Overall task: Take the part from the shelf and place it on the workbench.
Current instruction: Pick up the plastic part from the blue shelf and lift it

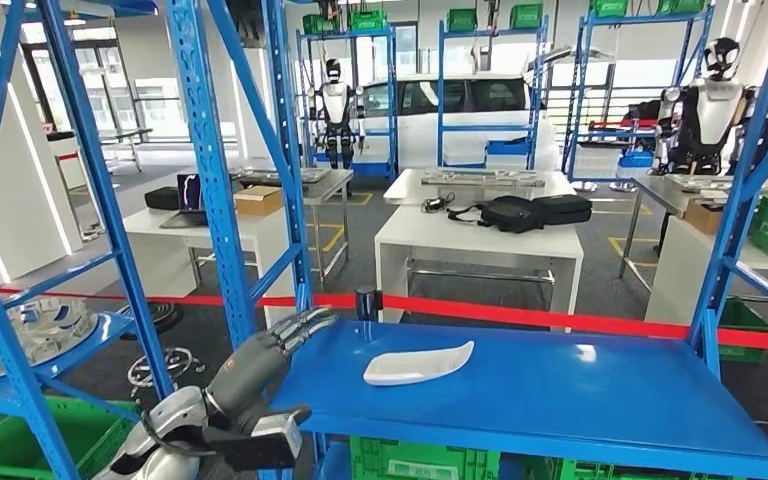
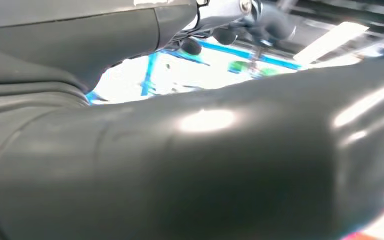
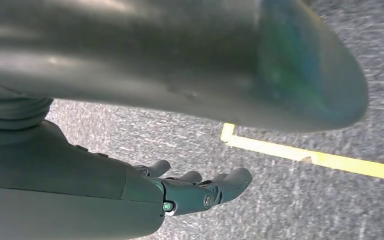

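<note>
1. Part (image 1: 418, 364): white, flat, elongated; lies on the blue shelf (image 1: 580, 400), long axis left to right, narrower end toward the right.
2. Left hand (image 1: 278, 345): fingers spread, holding nothing, at the shelf's left edge, near the part.
3. Right hand (image 3: 200, 189): fingers loosely apart, empty, above grey floor (image 3: 290, 200).
4. Room: white bench (image 1: 480, 245) beyond red tape (image 1: 560, 318).

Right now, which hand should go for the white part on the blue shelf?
Left. The left hand is raised at the blue shelf's edge, fingers apart and pointing toward the white part. The right hand hangs over the grey floor, holding nothing.
</note>
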